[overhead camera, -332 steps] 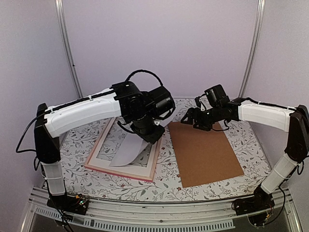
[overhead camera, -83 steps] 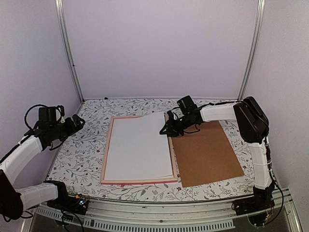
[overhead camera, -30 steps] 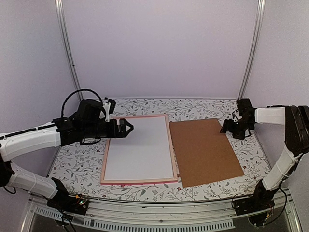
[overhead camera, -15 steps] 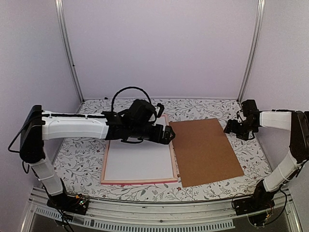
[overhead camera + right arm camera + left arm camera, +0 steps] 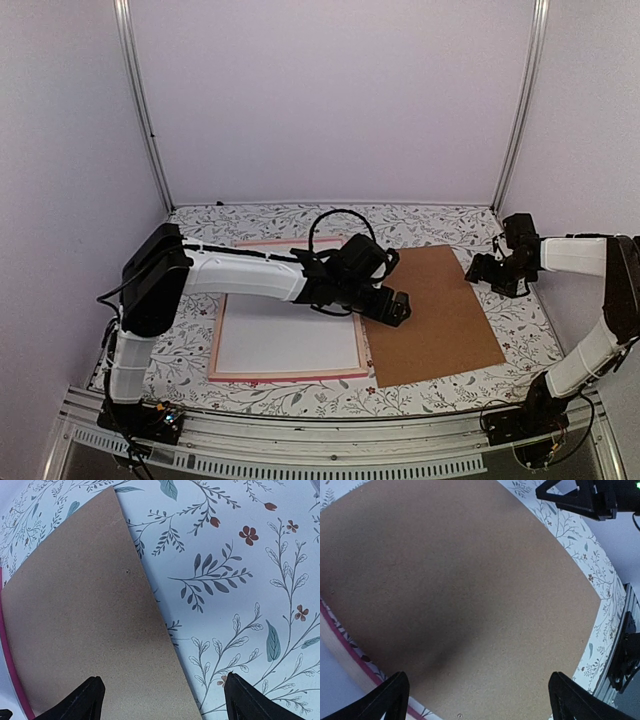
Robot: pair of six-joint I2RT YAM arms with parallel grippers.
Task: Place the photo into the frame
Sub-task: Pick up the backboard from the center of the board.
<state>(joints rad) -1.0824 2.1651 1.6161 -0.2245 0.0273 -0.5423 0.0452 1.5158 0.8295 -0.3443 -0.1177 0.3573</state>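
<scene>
1. Moved right off the frame [image 5: 290, 376], my left gripper [image 5: 392, 307] hangs wide, empty, over the backing board [image 5: 435, 320].
2. Photo [image 5: 285, 340] lies white-side-up in the frame, leftward toward the table's [image 5: 180, 350] left edge, long axis near-to-far.
3. My right gripper [image 5: 488, 272], wide too, is farther.

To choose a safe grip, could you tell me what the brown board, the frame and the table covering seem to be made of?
The brown board: likely pressed fibreboard or card, matte, with a fine speckled grain. The frame: smooth salmon-pink border that looks painted; wood or plastic, unclear. The table covering: flat sheet printed with flowers and leaves; cloth or vinyl, unclear.
</scene>
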